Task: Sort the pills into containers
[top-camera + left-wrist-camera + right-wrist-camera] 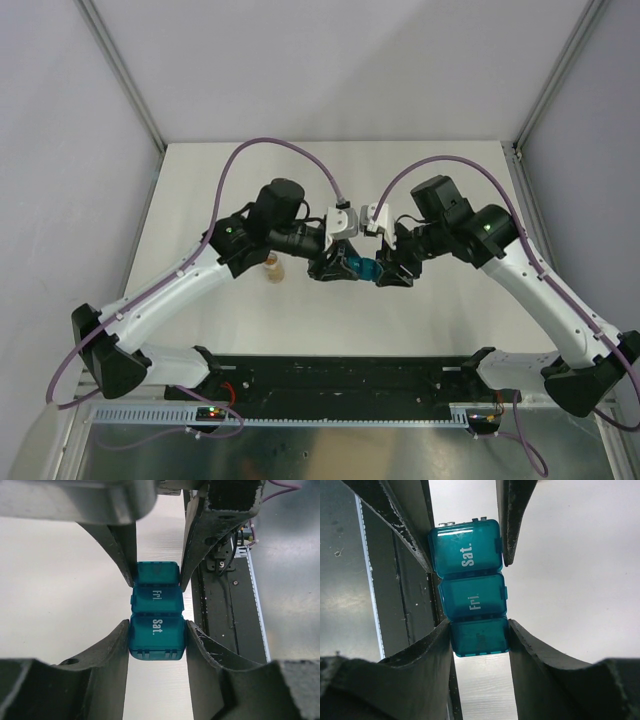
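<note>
Both arms meet over the middle of the table (450, 180) on my screen, and between them are the containers (156, 602), one teal strip of three joined compartments with all three lids down. From the left wrist cam, the left gripper (157, 636) is clamped on the end box marked "Sat.", one finger pressed against each side wall. The right gripper (480, 636) is doing the same at the opposite end, squeezing the box whose lid label I can't make out. The middle one, "Fri.", has nothing touching it, so the strip bridges the gap from one pair of fingers to the other. In the overhead view it's just a small teal patch between the black fingertips, roughly centred on the tabletop. It's not resting on the surface but lifted off it. A small orange-tan bottle (272, 268) stands upright on the table a bit to the left of the strip, right beside the left arm's wrist and apart from the fingers. A purple cable (270, 143) arcs up over each arm.
</note>
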### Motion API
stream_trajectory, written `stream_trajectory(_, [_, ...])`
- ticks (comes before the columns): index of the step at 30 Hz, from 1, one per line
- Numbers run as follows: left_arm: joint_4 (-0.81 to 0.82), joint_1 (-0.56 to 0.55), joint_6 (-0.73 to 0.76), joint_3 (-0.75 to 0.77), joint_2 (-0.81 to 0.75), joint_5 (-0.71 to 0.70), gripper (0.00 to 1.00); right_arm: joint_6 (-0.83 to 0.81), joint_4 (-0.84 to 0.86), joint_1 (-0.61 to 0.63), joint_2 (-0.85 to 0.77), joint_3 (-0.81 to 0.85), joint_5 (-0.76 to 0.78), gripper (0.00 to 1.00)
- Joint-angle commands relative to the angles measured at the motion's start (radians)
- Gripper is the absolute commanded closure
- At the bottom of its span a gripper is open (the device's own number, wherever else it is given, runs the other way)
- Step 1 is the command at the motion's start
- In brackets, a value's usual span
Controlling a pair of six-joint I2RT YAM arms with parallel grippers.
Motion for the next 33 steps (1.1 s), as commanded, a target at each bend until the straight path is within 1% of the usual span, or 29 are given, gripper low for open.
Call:
stream_trajectory(1, [0.017, -0.027, 0.034, 0.022, -0.031, -0.041, 0.76, 0.015, 0.005, -0.013, 0.008, 0.018, -0.062, 1.00])
stream_trajectory(4, [0.016, -0.052, 0.066, 0.009, -0.041, -0.092, 0.80, 0.021, 0.003, -0.029, 0.022, 0.010, -0.093, 1.00])
stream_trajectory(8, [0.017, -0.086, 0.100, 0.000, -0.054, -0.175, 0.82, 0.023, -0.005, -0.045, 0.038, 0.003, -0.127, 1.00])
stream_trajectory(10, [0.016, -0.099, 0.110, 0.002, -0.058, -0.215, 0.82, 0.026, -0.008, -0.054, 0.045, 0.002, -0.145, 1.00])
stream_trajectory(12, [0.017, -0.107, 0.118, 0.002, -0.063, -0.246, 0.79, 0.026, -0.010, -0.061, 0.052, 0.002, -0.152, 1.00])
stream_trajectory(15, [0.017, -0.115, 0.126, -0.002, -0.075, -0.276, 0.67, 0.029, -0.011, -0.068, 0.058, 0.002, -0.146, 1.00])
stream_trajectory(19, [0.016, -0.120, 0.130, -0.007, -0.090, -0.281, 0.52, 0.041, -0.009, -0.076, 0.065, 0.002, -0.140, 1.00])
stream_trajectory(22, [0.017, -0.125, 0.126, -0.009, -0.094, -0.266, 0.45, 0.049, -0.002, -0.081, 0.071, 0.003, -0.136, 1.00])
stream_trajectory(26, [0.016, -0.131, 0.117, -0.012, -0.098, -0.238, 0.33, 0.056, 0.002, -0.086, 0.077, 0.003, -0.131, 1.00])
stream_trajectory(29, [0.014, -0.135, 0.117, -0.015, -0.102, -0.232, 0.29, 0.059, 0.002, -0.089, 0.080, 0.003, -0.130, 1.00])
stream_trajectory(33, [0.009, -0.136, 0.117, -0.023, -0.110, -0.220, 0.29, 0.065, 0.008, -0.094, 0.079, 0.004, -0.123, 1.00])
